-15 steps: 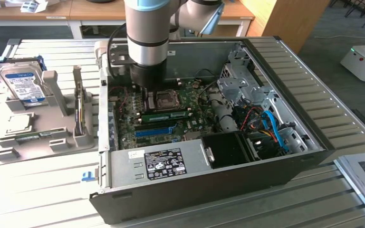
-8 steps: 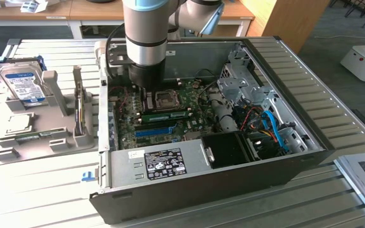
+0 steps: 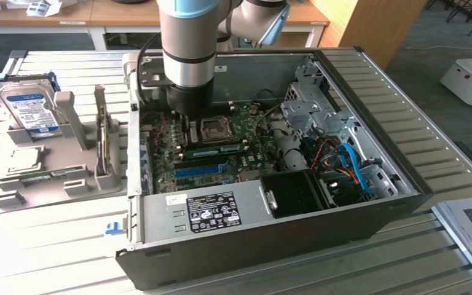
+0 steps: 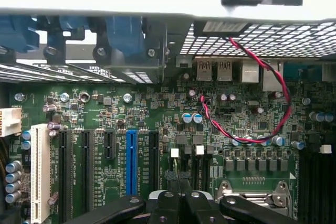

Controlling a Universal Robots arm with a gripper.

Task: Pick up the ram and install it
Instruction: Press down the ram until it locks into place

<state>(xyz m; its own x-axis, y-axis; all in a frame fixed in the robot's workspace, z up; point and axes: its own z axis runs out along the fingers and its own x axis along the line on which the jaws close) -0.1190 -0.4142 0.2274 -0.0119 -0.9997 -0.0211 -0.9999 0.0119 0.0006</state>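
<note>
- Looking down into the open computer case [image 3: 400, 184] from the exterior view, I see the arm standing nearly upright inside it, close to the case wall on the exterior view's left
- My gripper [image 3: 189, 129] is low over the motherboard [image 3: 170, 153], just beside the processor socket [image 3: 218, 128]
- From the wrist view the gripper [image 4: 179, 187] has its black fingers [image 4: 169, 203] pressed together with no gap between them; I cannot tell whether they pinch anything
- The ram [image 3: 216, 148] lies along the board just beside the socket, between it and the blue slot [image 3: 199, 169], with one end near the gripper; whether the two touch I cannot tell
- Under the closed tips in the wrist view run dark slots with white latches [image 4: 175, 152], and the blue slot [image 4: 131, 161] runs parallel beside them
- A red and black wire [image 4: 273, 98] loops over the board, apart from the fingers
- Room is tight: the power supply [image 3: 211, 212] bounds the board on the near side, and the metal drive cage [image 3: 318, 110] and blue cables [image 3: 355, 166] crowd the exterior view's right
- Outside the case, on the exterior view's left, a grey holder [image 3: 56, 178] carries the hard drive [image 3: 29, 110] upright, well apart from the arm
</note>
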